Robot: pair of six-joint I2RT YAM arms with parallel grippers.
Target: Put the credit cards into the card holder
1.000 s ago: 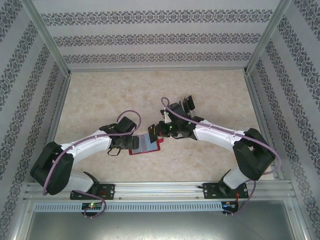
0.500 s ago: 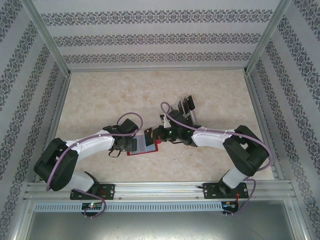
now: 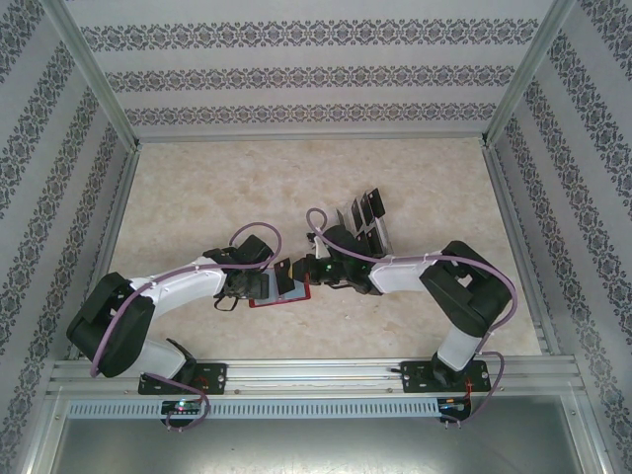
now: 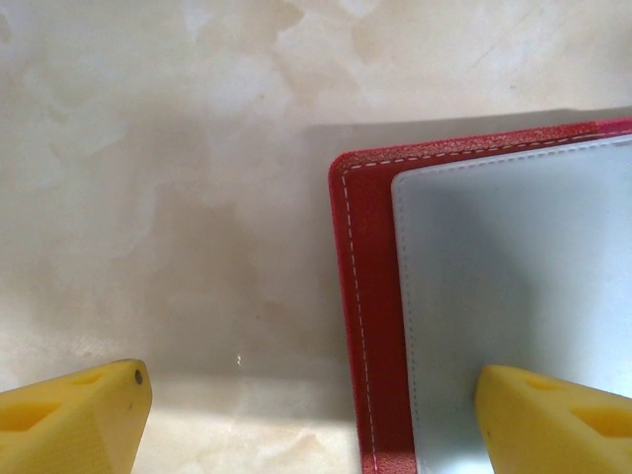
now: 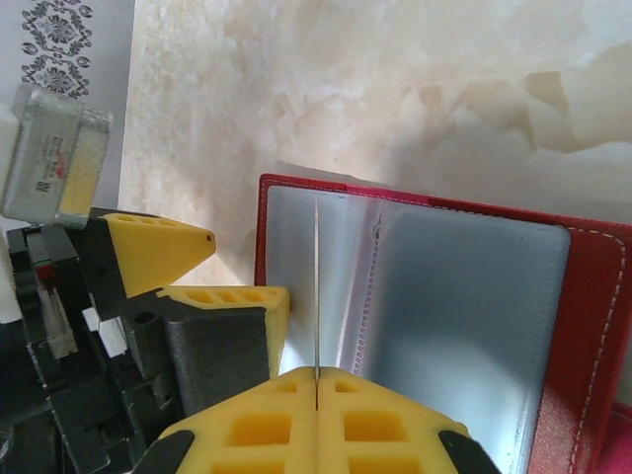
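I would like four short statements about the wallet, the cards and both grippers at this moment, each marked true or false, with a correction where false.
1. The card holder lies open on the table, grey inside up. True.
2. The right gripper is empty. False: it is shut on a credit card, seen edge-on over the holder.
3. The left gripper is open, its jaws astride the holder's edge. True.
4. The left gripper holds a card. False: it holds no card.
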